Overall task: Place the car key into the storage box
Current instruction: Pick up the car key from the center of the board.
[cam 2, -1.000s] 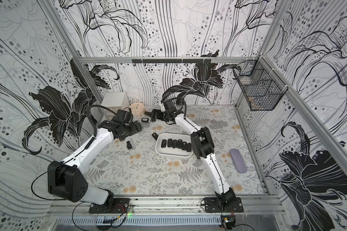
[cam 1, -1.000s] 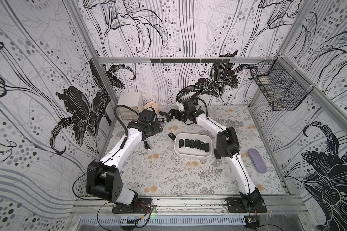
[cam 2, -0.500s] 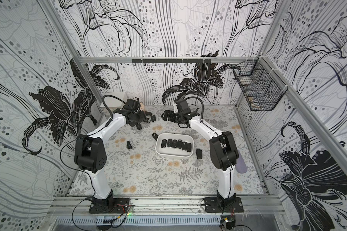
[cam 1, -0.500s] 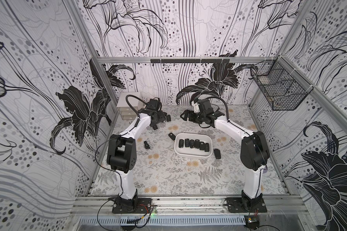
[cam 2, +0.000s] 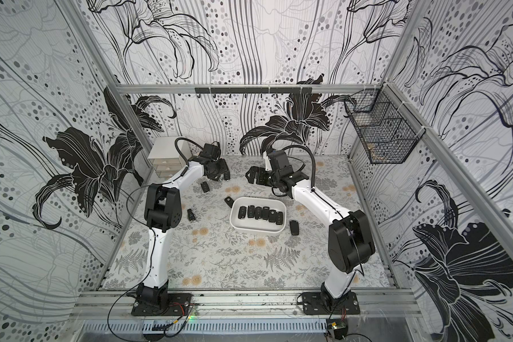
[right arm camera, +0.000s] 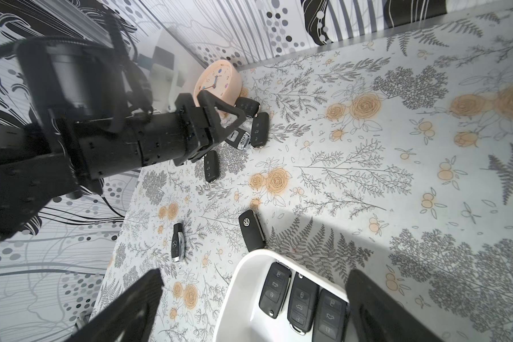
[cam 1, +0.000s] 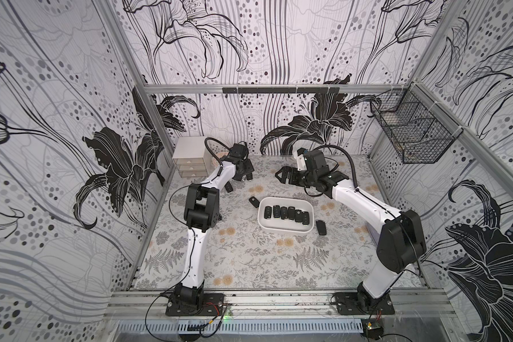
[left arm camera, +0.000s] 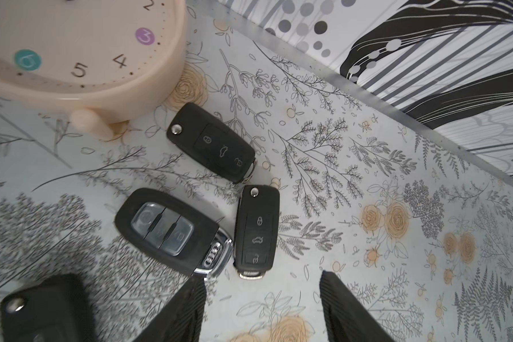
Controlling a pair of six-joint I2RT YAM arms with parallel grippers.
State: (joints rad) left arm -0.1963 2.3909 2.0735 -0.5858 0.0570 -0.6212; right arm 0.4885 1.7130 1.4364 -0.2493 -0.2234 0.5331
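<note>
Step in hand: reaching to grasp. Left gripper (left arm camera: 260, 281), jaws parted and empty, hovers over a car key (left arm camera: 256, 231) beside the clock (left arm camera: 71, 59) in the bench's (cam 1: 249, 260) far-left corner. It must descend astride the key and close. Storage box (cam 1: 285, 231) sits mid-bench. Right gripper (right arm camera: 253, 275) is wide open and empty, near the box's far edge.

Bright, even light — soft shadows, wide-angle bending at edges, right claw (right arm camera: 253, 274) blurred.

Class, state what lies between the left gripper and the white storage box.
One black car key, just off a corner of the storage box; otherwise bare mat up to the left gripper. Both top views show it.
</note>
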